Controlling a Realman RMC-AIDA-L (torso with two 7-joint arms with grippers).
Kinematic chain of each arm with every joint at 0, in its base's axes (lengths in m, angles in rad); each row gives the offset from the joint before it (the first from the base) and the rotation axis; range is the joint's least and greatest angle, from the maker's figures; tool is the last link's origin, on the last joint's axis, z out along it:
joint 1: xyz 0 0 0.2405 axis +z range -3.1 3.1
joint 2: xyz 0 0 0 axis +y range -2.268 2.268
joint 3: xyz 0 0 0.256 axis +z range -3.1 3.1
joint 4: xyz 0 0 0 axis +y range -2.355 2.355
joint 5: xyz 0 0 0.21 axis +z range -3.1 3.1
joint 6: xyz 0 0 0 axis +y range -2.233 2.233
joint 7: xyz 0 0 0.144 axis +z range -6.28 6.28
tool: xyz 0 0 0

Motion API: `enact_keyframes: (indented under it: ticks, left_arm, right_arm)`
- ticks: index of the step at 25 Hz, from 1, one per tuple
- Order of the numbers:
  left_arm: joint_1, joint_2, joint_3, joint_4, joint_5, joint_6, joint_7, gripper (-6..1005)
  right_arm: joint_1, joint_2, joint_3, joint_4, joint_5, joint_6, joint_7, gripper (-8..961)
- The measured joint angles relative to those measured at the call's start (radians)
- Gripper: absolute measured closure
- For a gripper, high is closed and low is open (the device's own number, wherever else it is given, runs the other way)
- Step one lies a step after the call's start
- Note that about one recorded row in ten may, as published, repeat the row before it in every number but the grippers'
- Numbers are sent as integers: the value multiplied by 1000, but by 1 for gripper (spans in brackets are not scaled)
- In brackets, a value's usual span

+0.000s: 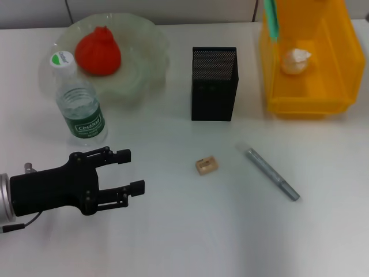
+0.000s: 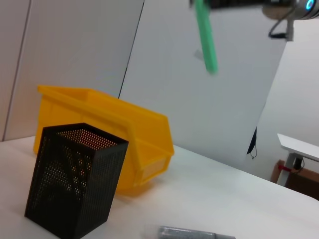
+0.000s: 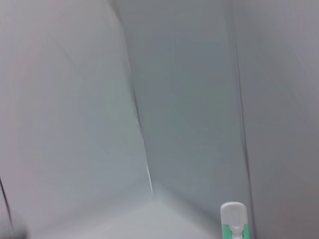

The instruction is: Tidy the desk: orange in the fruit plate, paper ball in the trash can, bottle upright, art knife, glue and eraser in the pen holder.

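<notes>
My left gripper [image 1: 135, 170] is open and empty, low over the table's front left, just in front of the upright water bottle [image 1: 81, 107]. The orange [image 1: 98, 52] lies in the glass fruit plate [image 1: 147, 69]. The paper ball [image 1: 295, 60] lies in the yellow bin [image 1: 311, 92]. The tan eraser [image 1: 206, 165] and a grey stick [image 1: 274, 173], glue or knife, lie in front of the black mesh pen holder [image 1: 214, 83]. My right gripper [image 2: 202, 4] holds a green stick-shaped tool [image 2: 207, 37] high above the bin; the tool also shows in the head view [image 1: 271, 17].
In the left wrist view the pen holder [image 2: 75, 179] stands in front of the yellow bin [image 2: 144, 129], with the end of the grey stick [image 2: 187, 233] at the frame's edge. The right wrist view shows only wall and the tool's white-green tip [image 3: 233, 221].
</notes>
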Motion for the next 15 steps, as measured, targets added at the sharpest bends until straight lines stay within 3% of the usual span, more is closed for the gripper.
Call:
enact_keyframes:
  ticks: [4, 7, 10, 15]
  left_arm:
    - [0, -3, 0, 0, 1, 0, 1, 215]
    - [-1, -7, 0, 0, 1, -2, 1, 215]
    - [-2, -7, 0, 0, 1, -5, 2, 215]
    - [0, -9, -6, 0, 1, -12, 8, 215]
  right_arm:
    - [97, 0, 73, 540, 279, 73, -510, 707]
    - [160, 3, 92, 846, 390, 127, -817, 691]
    - [201, 6, 80, 990, 427, 195, -958, 674]
    - [226, 7, -4, 1062, 427, 324, -940, 647]
